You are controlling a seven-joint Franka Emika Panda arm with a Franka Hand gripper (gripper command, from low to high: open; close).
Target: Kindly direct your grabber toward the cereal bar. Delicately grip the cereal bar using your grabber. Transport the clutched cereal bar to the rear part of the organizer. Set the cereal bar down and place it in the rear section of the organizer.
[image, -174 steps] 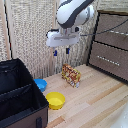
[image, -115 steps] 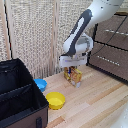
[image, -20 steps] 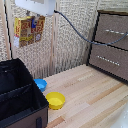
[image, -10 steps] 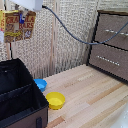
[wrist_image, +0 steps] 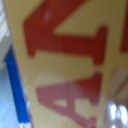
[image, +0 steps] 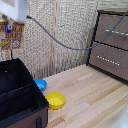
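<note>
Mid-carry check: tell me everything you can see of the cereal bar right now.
The cereal bar is a small flat box, cardboard by its look, printed red, yellow and orange, with "BARS" legible. It hangs upright in the air directly below the pale gripper at the exterior view's upper left, above the black organizer and touching nothing else. A blue finger pad shows in front of the box. The wrist view shows only its blurred face, with big red letters on yellow.

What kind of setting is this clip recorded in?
Likely a home-style room or mock-up: a dark chest of drawers, woven wall panels and a light wooden floor or tabletop with bowls beside the organizer.
</note>
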